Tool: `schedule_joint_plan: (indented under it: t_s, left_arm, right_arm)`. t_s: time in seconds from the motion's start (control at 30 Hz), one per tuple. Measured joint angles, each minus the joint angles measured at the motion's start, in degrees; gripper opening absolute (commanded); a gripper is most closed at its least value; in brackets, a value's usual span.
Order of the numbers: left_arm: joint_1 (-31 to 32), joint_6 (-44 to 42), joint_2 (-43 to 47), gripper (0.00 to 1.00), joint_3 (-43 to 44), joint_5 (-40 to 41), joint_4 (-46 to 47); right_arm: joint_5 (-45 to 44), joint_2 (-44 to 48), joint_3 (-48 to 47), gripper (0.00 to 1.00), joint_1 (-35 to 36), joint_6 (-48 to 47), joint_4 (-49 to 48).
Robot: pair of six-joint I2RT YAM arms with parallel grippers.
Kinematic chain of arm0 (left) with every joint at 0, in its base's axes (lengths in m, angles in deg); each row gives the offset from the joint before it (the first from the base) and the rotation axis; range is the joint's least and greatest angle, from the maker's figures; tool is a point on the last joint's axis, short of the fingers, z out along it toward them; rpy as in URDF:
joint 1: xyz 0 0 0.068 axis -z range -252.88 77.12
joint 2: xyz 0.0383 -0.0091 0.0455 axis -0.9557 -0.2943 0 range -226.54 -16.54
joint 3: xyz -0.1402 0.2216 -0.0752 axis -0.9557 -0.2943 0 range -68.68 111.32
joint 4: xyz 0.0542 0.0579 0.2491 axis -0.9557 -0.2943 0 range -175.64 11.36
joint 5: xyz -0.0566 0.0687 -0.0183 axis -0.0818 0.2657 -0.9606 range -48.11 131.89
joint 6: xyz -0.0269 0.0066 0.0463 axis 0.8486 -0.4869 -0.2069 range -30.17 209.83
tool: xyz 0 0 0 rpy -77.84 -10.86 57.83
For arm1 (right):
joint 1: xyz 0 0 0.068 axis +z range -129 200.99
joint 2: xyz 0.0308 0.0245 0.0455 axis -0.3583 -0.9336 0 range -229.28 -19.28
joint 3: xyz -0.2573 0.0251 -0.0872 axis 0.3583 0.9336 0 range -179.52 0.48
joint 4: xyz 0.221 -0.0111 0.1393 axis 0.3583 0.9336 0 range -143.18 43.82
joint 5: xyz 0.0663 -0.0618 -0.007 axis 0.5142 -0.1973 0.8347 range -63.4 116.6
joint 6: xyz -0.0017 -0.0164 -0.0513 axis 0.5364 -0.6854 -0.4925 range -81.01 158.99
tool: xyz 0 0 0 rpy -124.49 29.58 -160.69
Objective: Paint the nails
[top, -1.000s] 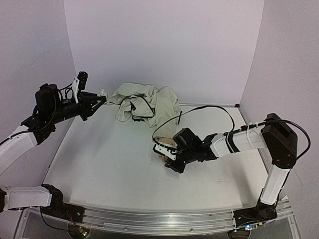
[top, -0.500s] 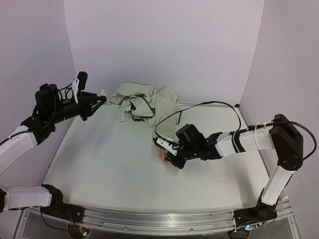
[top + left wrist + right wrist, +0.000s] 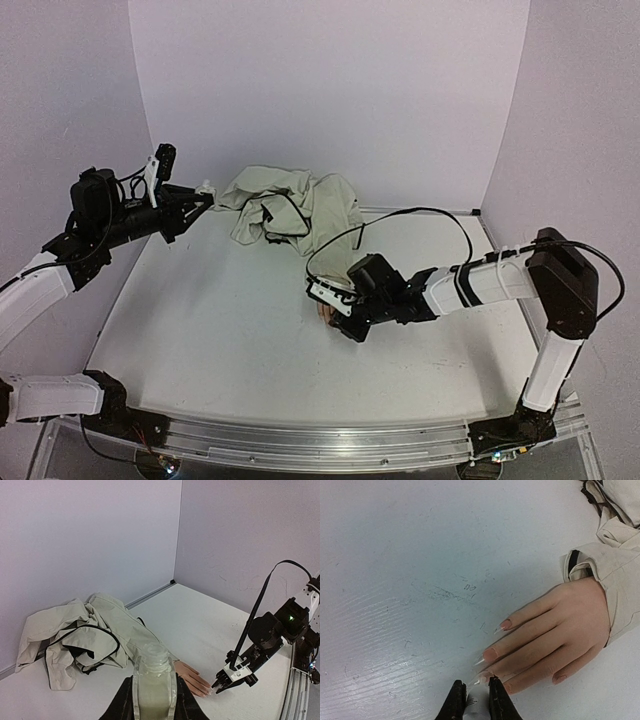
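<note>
Now right fingers (image 3: 454,705) are pinching a white brush (image 3: 476,704) at the nails (image 3: 490,654) of the hand (image 3: 560,625) lying flat on the surface (image 3: 395,580) — left fingers (image 3: 121,706) are gripping the bottle (image 3: 153,680). Seemingly painting — next is calling for a light, short stroke.

- No word, brand or number can be read in any view.
- Desk (image 3: 395,580): faint dark scribbles (image 3: 469,587) near the nails (image 3: 490,655), too smeared to read as letters.
- White plate (image 3: 239,671) on the right gripper (image 3: 219,687), and the white piece (image 3: 476,703) pinched in its fingers: too small or blurred to read.
- Bottle (image 3: 152,662) clamped in the left gripper (image 3: 153,695): blurred, with nothing legible on it.
</note>
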State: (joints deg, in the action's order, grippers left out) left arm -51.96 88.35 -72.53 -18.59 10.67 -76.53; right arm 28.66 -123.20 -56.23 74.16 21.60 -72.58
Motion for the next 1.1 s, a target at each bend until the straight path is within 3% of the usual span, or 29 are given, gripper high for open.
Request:
schedule_joint_plan:
  t_s: [1.1]
  left_arm:
    - [-0.33, 0.0, 0.0, 0.0, 0.0, -0.2, 0.02]
  right_arm:
    - [-1.2, -0.87, -0.22, 0.0, 0.0, -0.09, 0.04]
